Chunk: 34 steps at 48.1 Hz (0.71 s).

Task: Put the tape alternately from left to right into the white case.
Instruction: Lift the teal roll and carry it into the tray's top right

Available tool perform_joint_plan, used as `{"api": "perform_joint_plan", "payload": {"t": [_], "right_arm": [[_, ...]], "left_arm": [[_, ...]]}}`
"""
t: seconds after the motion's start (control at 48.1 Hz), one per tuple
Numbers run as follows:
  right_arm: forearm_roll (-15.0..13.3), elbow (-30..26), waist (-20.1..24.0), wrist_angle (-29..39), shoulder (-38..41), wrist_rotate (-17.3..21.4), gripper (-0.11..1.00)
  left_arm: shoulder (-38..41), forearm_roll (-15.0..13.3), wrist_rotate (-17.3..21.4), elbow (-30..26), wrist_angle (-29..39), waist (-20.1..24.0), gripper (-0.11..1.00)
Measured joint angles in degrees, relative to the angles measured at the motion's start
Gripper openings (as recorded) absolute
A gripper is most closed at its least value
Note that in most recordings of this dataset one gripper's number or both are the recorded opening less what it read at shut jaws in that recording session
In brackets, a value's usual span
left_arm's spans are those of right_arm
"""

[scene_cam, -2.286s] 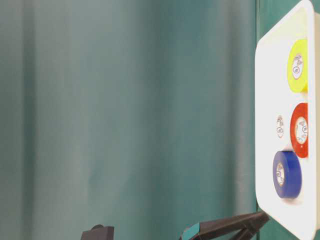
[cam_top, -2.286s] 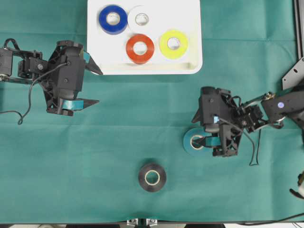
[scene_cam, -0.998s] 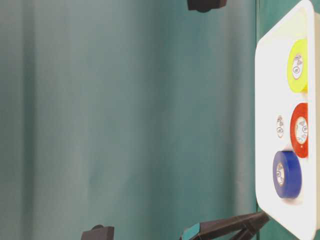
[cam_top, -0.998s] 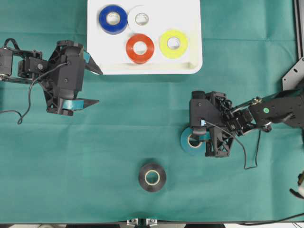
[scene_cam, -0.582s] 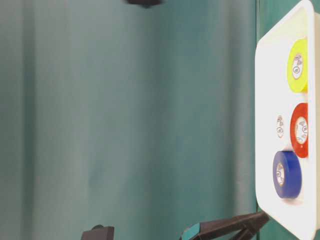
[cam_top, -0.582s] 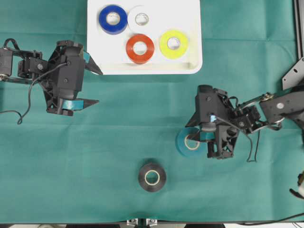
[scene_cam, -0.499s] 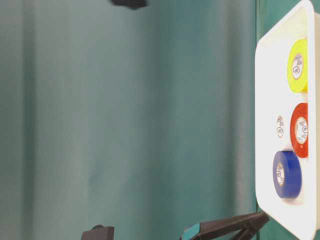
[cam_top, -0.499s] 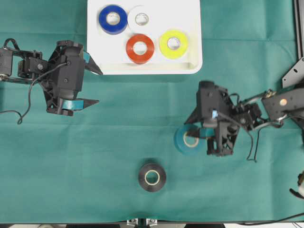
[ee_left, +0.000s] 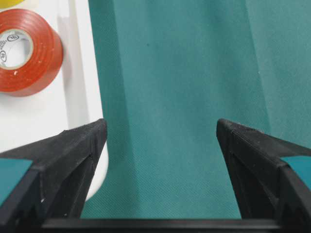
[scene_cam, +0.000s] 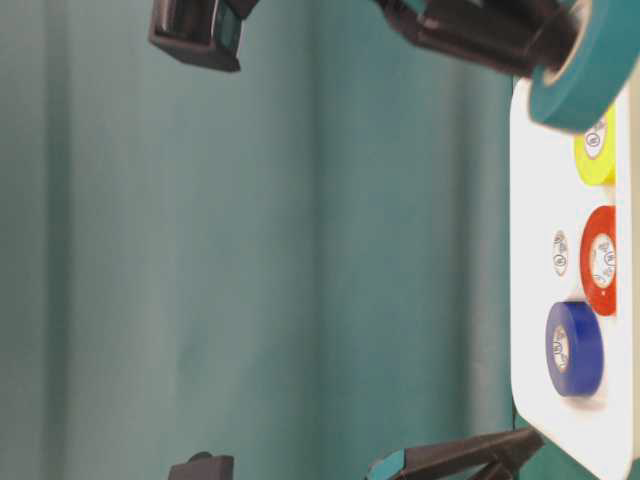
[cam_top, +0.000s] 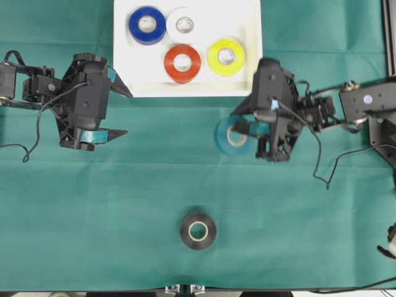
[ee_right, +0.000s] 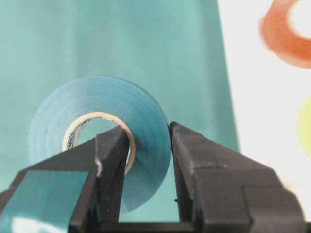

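Observation:
My right gripper (cam_top: 242,127) (ee_right: 148,145) is shut on the wall of the teal tape roll (cam_top: 230,137) (ee_right: 146,116) (scene_cam: 592,70), one finger through its core, and holds it above the cloth just below the white case (cam_top: 253,55) (scene_cam: 535,200). Blue (cam_top: 147,25), white (cam_top: 183,25), red (cam_top: 182,63) (ee_left: 26,51) and yellow (cam_top: 226,57) rolls lie in the case. The black roll (cam_top: 198,231) lies on the cloth near the front edge. My left gripper (cam_top: 120,112) (ee_left: 160,131) stands open and empty at the case's left front corner (ee_left: 95,160).
A green cloth (cam_top: 124,198) covers the table. Cables trail from both arms, and a metal rail (cam_top: 388,37) stands at the right edge.
My right gripper has lifted the teal roll off the cloth and carried it up and left toward the case. The left arm has not moved.

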Motion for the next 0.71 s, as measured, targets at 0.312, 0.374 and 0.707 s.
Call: {"api": "perform_joint_plan", "payload": {"t": [0.312, 0.374, 0.707], "right_arm": [[-5.62, -0.26, -12.22, -0.62, 1.32, 0.00, 0.27], [-6.68, -0.35, -14.33, -1.67, 1.85, -0.09, 0.27], [-7.73, -2.20, -23.20, -8.44, 5.98, -0.09, 0.27]], "left_arm": [[0.00, -0.09, 0.00, 0.00, 0.00, -0.09, 0.74], [0.00, -0.09, 0.00, 0.00, 0.00, -0.09, 0.74], [0.00, 0.00, 0.00, 0.00, 0.00, -0.09, 0.74]]}}
